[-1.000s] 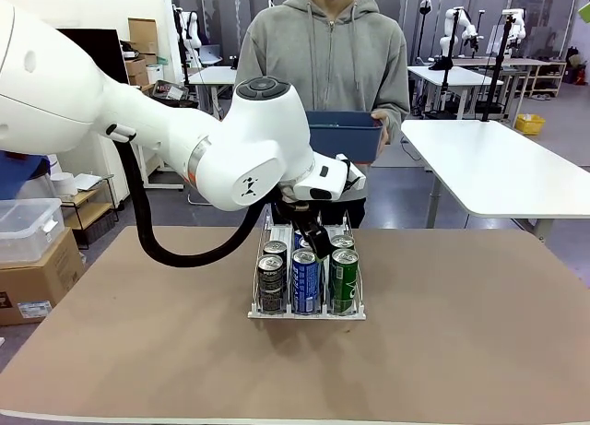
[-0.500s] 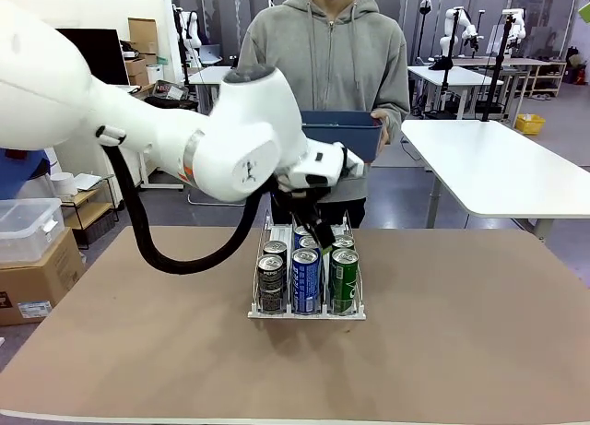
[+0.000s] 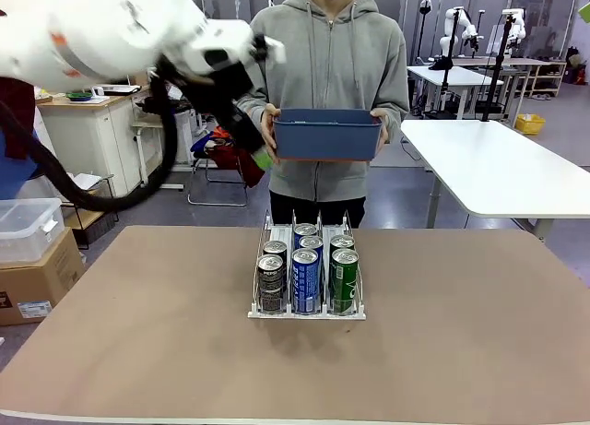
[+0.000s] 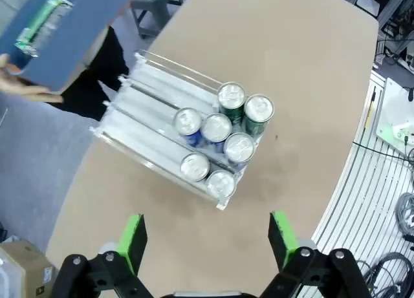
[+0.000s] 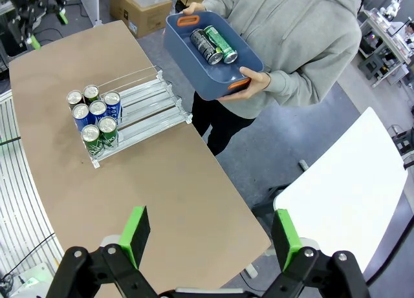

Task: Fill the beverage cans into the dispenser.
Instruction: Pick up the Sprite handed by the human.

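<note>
Item one, the dispenser [image 3: 307, 312]: I find it mid-table [image 3: 461, 333], its three lanes stocked at my end with dark, blue and green beverage cans [image 3: 305, 279]. Item two, a blue bin [image 3: 327, 135] in the person's hands at the far side, with spare cans [image 5: 212, 44] lying inside. Item three, left gripper [image 4: 207, 236] above the rack and right gripper [image 5: 211, 232] high over the table, both spread wide, holding nothing.

1. You look across a brown tabletop [image 3: 479, 351] to a grey floor [image 3: 406, 190].
2. On your right stands a white table [image 3: 502, 167], with more white tables [image 3: 452, 76] farther back.
3. A yellow bin [image 3: 529, 123] rests on the floor, far right.
4. At your left edge, a clear plastic tub [image 3: 23, 227] sits on a cardboard box [image 3: 37, 282], near a white cabinet [image 3: 88, 135].
</note>
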Controlling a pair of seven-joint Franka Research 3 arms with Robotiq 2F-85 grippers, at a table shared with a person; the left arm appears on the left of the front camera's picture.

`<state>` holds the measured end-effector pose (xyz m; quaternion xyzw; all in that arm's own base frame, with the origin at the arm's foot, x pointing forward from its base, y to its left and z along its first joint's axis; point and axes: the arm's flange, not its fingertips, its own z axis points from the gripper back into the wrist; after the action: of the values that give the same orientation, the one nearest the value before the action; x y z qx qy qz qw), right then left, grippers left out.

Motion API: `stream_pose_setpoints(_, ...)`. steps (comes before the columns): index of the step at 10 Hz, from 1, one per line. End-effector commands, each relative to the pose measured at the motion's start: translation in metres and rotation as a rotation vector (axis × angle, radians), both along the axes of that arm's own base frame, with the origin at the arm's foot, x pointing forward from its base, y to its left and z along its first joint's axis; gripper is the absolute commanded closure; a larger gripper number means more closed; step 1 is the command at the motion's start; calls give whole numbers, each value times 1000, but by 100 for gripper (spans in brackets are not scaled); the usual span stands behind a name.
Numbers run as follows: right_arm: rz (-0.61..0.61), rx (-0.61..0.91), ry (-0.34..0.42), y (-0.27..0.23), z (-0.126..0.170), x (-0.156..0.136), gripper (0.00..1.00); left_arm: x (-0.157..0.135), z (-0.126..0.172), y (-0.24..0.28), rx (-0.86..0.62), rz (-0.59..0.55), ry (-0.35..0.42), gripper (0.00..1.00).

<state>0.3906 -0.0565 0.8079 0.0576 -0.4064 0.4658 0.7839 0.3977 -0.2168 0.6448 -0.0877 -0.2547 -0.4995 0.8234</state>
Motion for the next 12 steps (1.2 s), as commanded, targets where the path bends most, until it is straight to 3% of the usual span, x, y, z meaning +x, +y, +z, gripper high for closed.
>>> stream_pose_setpoints(1, 11, 4, 0, 0, -1, -1, 0, 10, 32, 27, -31, -64, -8, 0)
stream_pose_setpoints(5, 11, 4, 0, 0, -1, -1, 0, -13, 103, 69, -95, -11, -106, 0)
stream_pose_setpoints(10, 11, 4, 0, 0, -1, -1, 0, -36, 127, 111, -153, 85, -191, 0)
stream_pose_setpoints(12, 11, 4, 0, 0, -1, -1, 0, -31, 134, 97, -119, 53, -177, 0)
